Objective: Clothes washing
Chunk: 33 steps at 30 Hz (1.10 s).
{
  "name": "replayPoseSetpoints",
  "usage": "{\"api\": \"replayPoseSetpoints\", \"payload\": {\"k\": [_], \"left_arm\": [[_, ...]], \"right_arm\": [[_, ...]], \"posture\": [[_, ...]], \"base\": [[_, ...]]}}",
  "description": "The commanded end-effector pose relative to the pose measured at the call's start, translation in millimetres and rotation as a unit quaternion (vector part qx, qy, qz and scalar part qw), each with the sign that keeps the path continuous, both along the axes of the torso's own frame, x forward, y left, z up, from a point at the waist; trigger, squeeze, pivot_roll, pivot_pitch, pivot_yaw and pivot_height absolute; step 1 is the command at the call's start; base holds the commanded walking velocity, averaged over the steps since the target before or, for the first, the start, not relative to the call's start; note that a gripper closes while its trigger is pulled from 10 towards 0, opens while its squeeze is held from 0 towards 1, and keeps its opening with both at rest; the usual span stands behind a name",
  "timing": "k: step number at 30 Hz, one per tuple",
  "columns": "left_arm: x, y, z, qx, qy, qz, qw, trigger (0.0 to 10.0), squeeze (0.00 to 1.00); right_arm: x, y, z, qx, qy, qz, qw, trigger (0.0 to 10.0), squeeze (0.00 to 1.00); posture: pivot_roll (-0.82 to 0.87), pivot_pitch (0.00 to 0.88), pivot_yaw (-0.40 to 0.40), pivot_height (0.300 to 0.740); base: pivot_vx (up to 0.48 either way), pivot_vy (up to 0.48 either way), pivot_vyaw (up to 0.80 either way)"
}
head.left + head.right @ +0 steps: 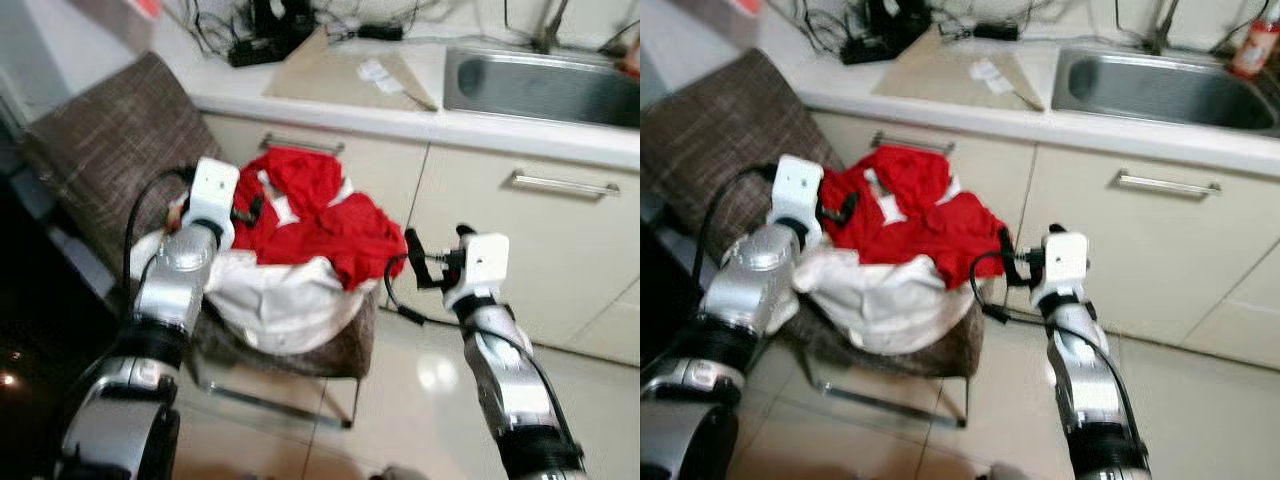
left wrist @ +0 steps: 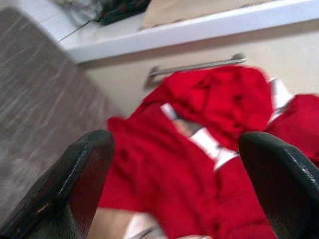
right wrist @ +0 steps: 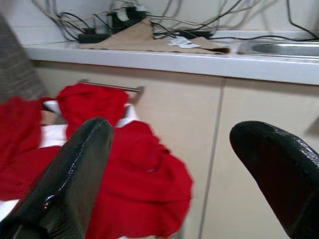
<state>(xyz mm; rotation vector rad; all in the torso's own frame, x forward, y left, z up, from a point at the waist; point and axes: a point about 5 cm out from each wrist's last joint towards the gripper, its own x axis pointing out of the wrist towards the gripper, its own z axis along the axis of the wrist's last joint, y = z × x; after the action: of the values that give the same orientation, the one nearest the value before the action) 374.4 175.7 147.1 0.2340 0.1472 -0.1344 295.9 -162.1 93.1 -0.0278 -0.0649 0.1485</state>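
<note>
A pile of red clothes (image 1: 320, 215) lies on top of white fabric (image 1: 280, 300) on the seat of a brown woven chair (image 1: 110, 140). My left gripper (image 1: 248, 212) is at the pile's left side, open, with the red cloth (image 2: 199, 129) between and beyond its black fingers (image 2: 75, 184). My right gripper (image 1: 435, 258) hovers just off the pile's right edge, open, with the red cloth (image 3: 139, 184) ahead of it. Nothing is held in either gripper.
Behind the chair runs a white counter (image 1: 400, 115) with cream cabinet doors and metal handles (image 1: 565, 183). A steel sink (image 1: 540, 85) is set in it at the right, cables and a beige board (image 1: 340, 70) at the left. Glossy tiled floor (image 1: 420, 400) lies in front.
</note>
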Motion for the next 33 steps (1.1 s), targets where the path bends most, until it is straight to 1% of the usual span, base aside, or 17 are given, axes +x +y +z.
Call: {"api": "replayPoseSetpoints", "payload": {"k": [1,4,5,7,9,12,13,14,15,17,25,26,27,28,30,32,33], "left_arm": [[12.8,-3.3,14,0.015,-0.005,0.0,1.0,10.0,0.0],[21.8,-3.6,15,0.039,0.021,0.005,0.999,10.0,0.0],[21.8,-3.6,15,0.039,0.021,0.005,0.999,10.0,0.0],[25.0,-8.3,14,0.031,0.042,-0.006,0.999,10.0,0.0],[24.9,-8.9,13,0.028,0.044,-0.01,0.999,10.0,0.0],[25.3,-20.5,15,-0.004,0.028,-0.035,0.999,10.0,0.0],[23.7,-24.8,15,-0.002,0.005,-0.054,0.999,10.0,0.0],[23.7,-24.8,15,-0.002,0.005,-0.054,0.999,10.0,0.0],[21.3,-29.2,14,-0.006,-0.018,-0.07,0.997,10.0,0.0],[19.7,-31.7,12,-0.004,-0.025,-0.076,0.997,10.0,0.0],[19.9,-32.5,5,-0.006,-0.014,-0.061,0.998,10.0,0.0],[20.9,-32.1,7,0.006,-0.019,-0.056,0.998,10.0,0.0],[23.9,-29.6,8,0.007,-0.006,-0.036,0.999,10.0,0.0],[23.9,-29.6,8,0.007,-0.006,-0.036,0.999,10.0,0.0],[27.9,-27.6,11,0.019,0.017,-0.028,0.999,10.0,0.0],[29.4,-26.0,15,0.023,0.014,-0.022,0.999,10.0,0.0],[31.5,-23.7,18,0.038,0.018,-0.014,0.999,10.0,0.0]], "right_arm": [[-5.4,-0.3,6,0.001,-0.009,0.007,1.0,10.0,0.0],[-14.7,2.5,7,-0.002,-0.012,0.016,1.0,10.0,0.0],[-14.7,2.5,7,-0.002,-0.012,0.016,1.0,10.0,0.0],[-23.1,1.1,6,0.001,-0.009,0.007,1.0,10.0,0.0],[-25.4,1.5,6,0.001,-0.008,0.005,1.0,10.0,0.0],[-28.2,-3.2,7,0.01,-0.012,-0.013,1.0,10.0,0.0],[-29.0,-4.4,10,0.011,-0.015,-0.021,1.0,10.0,0.0],[-29.0,-4.4,10,0.011,-0.015,-0.021,1.0,10.0,0.0],[-29.0,-5.0,11,0.012,-0.016,-0.025,0.999,10.0,0.0],[-29.0,-4.5,12,0.013,-0.015,-0.025,1.0,10.0,0.0],[-27.7,2.8,13,0.014,-0.01,-0.01,1.0,10.0,0.0],[-27.9,3.7,13,0.013,-0.009,-0.009,1.0,10.0,0.0],[-28.0,4.5,13,0.013,-0.008,-0.007,1.0,10.0,0.0],[-28.0,4.5,13,0.013,-0.008,-0.007,1.0,10.0,0.0],[-28.2,4.6,13,0.013,-0.006,-0.006,1.0,10.0,0.0],[-28.4,4.6,13,0.013,-0.006,-0.005,1.0,10.0,0.0],[-29.1,5.0,14,0.013,-0.006,-0.005,1.0,10.0,0.0]], "posture": [[-0.22,0.0,0.061,0.723],[-0.26,0.011,0.083,0.723],[-0.26,0.011,0.083,0.723],[-0.3,0.021,0.116,0.723],[-0.3,0.021,0.119,0.723],[-0.33,0.016,0.142,0.723],[-0.33,0.007,0.144,0.723],[-0.33,0.007,0.144,0.723],[-0.33,0.001,0.144,0.723],[-0.33,0.0,0.141,0.723],[-0.32,0.007,0.13,0.723],[-0.32,0.009,0.128,0.723],[-0.32,0.013,0.127,0.723],[-0.32,0.013,0.127,0.723],[-0.32,0.014,0.129,0.723],[-0.32,0.014,0.129,0.723],[-0.33,0.015,0.132,0.723]], "base": [[0.0,0.0,0.0],[0.0,0.0,0.0],[0.0,0.0,0.0],[0.0,0.0,0.0],[0.0,0.0,0.0],[0.0,0.0,0.0],[0.386,-0.281,0.0],[0.386,-0.281,0.0],[0.442,0.0,0.0],[0.461,0.0,0.0],[0.476,0.0,0.0],[0.48,0.0,0.0],[0.292,0.0,0.0],[0.292,0.0,0.0],[0.0,0.0,0.0],[0.0,0.0,0.0],[0.0,0.0,0.0]]}}
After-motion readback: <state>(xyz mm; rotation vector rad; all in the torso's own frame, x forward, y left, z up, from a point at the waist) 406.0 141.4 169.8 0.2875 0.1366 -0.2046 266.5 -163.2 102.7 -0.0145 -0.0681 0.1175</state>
